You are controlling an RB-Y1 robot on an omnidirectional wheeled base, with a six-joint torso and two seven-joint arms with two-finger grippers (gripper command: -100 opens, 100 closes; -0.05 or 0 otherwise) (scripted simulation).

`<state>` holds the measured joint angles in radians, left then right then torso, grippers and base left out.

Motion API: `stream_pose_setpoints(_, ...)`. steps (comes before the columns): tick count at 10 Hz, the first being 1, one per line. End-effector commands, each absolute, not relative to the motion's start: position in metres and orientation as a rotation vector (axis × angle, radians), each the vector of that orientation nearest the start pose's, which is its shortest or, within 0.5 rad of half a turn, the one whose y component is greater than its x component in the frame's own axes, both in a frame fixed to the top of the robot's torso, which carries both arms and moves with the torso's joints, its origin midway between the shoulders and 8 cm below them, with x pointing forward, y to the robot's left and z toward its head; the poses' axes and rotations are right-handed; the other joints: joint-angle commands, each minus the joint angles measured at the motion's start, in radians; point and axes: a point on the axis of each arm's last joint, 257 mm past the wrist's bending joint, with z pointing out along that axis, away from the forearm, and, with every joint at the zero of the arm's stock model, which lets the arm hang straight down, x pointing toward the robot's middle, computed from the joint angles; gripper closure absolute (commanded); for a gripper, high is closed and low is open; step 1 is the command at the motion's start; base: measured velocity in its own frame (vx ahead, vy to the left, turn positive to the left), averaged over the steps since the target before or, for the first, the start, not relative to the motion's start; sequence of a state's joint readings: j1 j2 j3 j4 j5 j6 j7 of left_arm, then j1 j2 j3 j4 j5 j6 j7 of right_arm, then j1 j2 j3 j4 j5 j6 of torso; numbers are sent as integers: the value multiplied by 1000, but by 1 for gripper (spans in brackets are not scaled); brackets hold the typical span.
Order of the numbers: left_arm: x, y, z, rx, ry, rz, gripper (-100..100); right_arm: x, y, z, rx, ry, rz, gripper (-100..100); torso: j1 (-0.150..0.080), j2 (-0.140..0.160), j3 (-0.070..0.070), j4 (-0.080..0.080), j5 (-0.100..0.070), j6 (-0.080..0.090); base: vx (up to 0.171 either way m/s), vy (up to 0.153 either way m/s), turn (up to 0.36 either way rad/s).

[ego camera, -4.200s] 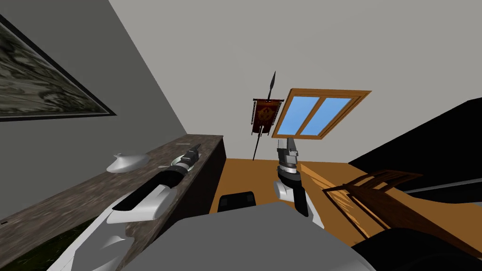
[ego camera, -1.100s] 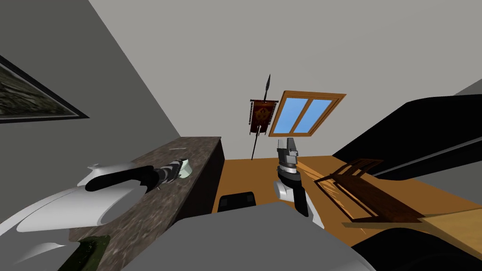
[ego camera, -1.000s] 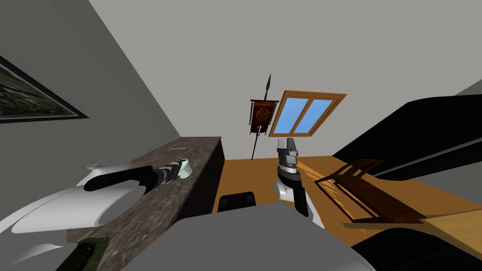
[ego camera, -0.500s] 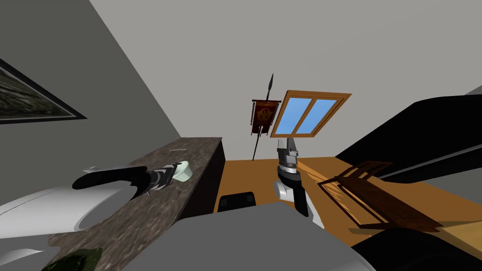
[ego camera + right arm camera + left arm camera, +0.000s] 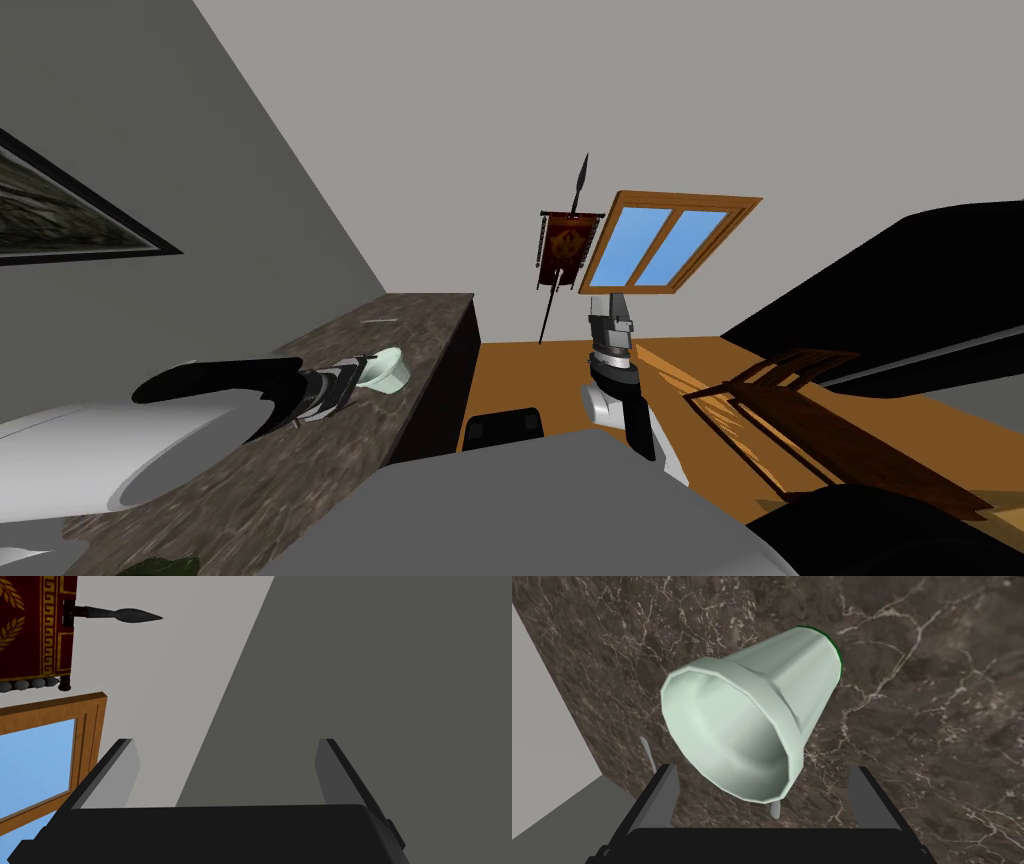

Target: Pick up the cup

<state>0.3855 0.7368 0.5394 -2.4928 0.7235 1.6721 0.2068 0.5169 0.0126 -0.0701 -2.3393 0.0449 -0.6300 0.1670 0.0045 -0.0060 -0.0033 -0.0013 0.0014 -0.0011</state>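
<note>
1. Our left tool (image 5: 709, 776) looks wide open at the pale green cup (image 5: 747, 716), with one thin blade on each side by its flared rim.
2. We judge the cup light, stiff and smooth. Its taper could let it slip, so just under that lip is the place to hold.
3. It is on the dark veined bench (image 5: 937, 726), at our ten o'clock.
4. Our right tool (image 5: 225, 743) stands wide and empty at twelve o'clock.
5. We count one cup, one bench and two tools.

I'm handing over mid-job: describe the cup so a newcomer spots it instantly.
Along the left wall runs a dark marbled counter. Toward its far end, just in front of the open left gripper, is the cup: pale mint green, handleless, flaring to a wide rim, dark green at its base.
</note>
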Motion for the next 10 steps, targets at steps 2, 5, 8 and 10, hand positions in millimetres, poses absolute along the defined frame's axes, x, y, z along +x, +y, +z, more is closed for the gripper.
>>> stream_pose_setpoints(2,269,442,-190,-1929,1769,-269,-100,303,-287,68,431,543,1074,0,1,-2,-1,0,0,0,97,49,23)
stream_pose_setpoints(5,246,434,-199,-1980,1811,-214,-100,303,-287,68,431,543,1075,0,-2,1,0,0,0,0,70,23,29)
stream_pose_setpoints(8,244,430,-202,-1989,1821,-206,0,303,-287,68,431,543,1075,0,-3,3,2,1,-1,0,27,7,6)
stream_pose_setpoints(10,251,439,-212,-1995,1810,-207,-100,303,-287,68,431,543,1075,0,-4,5,3,1,-1,0,-14,-11,-43)
